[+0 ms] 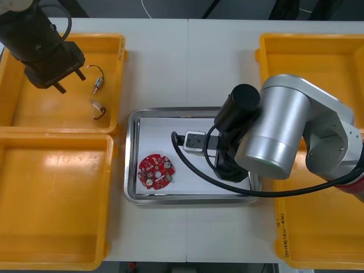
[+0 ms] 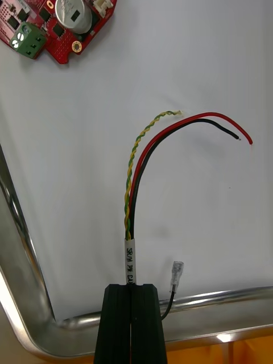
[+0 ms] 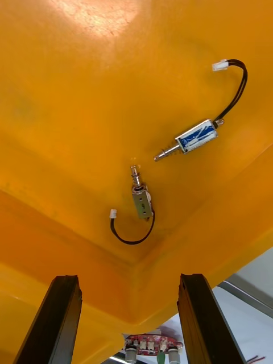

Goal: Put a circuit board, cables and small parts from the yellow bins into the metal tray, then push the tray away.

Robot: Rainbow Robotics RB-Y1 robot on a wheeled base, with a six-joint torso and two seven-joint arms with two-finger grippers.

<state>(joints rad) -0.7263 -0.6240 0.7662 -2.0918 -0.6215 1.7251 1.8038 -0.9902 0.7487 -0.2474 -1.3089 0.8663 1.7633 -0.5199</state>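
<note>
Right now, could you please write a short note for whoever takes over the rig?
The left claw is open and holds nothing, above two small metal parts in the far left yellow bin.
The right claw is shut on a cable bundle over the metal tray.
Done: the circuit board lies in the tray.
Left: release the cable, bring the small parts over, push the tray away.

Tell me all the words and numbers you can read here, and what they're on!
"SR/H PW CA": on the white sleeve of the cable shut in the right gripper; the rest is hidden.
Blue label on one small metal part: too small to read.
Dark marks on the near right yellow bin rim: too small to read.
Print on the circuit board: too small to read.
</note>
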